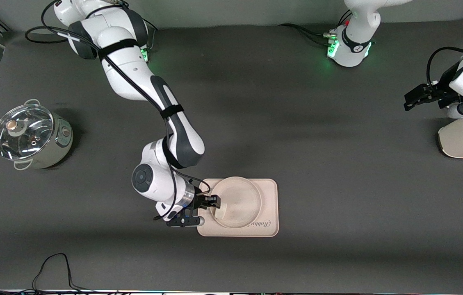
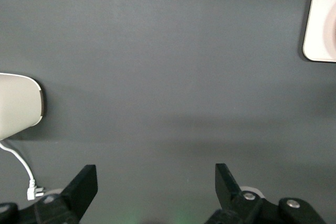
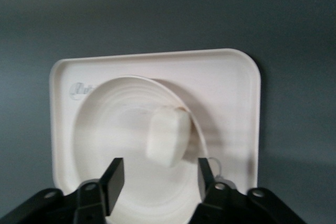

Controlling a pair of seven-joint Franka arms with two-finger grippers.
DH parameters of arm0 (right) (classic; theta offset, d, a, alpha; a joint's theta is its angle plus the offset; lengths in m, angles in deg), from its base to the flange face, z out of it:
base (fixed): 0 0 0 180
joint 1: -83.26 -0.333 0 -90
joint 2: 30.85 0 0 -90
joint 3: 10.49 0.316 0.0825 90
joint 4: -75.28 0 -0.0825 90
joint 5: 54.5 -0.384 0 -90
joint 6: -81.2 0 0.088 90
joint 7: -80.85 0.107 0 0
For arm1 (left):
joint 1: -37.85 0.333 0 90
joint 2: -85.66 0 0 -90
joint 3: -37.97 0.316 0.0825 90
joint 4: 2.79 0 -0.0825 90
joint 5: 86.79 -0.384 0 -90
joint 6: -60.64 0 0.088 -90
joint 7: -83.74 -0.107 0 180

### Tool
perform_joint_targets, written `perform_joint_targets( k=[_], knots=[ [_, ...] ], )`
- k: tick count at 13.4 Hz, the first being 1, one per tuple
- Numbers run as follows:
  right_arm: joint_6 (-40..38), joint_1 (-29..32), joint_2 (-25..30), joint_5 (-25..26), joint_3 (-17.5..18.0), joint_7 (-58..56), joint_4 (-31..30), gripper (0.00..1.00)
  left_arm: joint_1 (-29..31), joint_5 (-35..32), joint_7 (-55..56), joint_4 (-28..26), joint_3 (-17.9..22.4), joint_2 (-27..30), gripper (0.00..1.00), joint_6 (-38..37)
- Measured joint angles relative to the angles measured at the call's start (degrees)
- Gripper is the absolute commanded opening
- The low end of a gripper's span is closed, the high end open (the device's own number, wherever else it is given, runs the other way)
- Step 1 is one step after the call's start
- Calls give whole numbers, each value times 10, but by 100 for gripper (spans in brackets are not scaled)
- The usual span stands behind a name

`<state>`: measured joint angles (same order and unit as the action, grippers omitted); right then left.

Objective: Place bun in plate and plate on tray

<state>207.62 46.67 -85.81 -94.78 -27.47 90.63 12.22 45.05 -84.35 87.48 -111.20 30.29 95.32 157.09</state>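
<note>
On rectangular tray (image 1: 270,196): round plate (image 1: 241,196), matte bun (image 3: 168,137); right gripper (image 3: 157,179) parted; left gripper (image 2: 156,184) parted.

Even overhead light; right wrist view perhaps soft.

A dark grey matte table (image 1: 280,123) fills nearly the whole front view, crossed by soft, broad shadow bands. Light falls evenly from above. Along its top edge runs a pale grey wall (image 1: 231,12). At the table's edge nearest the front camera, 1 black cable (image 1: 51,266) loops over the surface.
</note>
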Motion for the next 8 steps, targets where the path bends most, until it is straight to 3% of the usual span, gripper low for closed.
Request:
perform_joint_targets(
  k=[4,8],
  knots=[
    [-144,1,127,28,-29,43,-35,100,0,0,1,2,0,0,100,1],
    [-230,9,314,168,-39,51,-164,100,0,0,2,3,-3,0,100,0]
  ],
)
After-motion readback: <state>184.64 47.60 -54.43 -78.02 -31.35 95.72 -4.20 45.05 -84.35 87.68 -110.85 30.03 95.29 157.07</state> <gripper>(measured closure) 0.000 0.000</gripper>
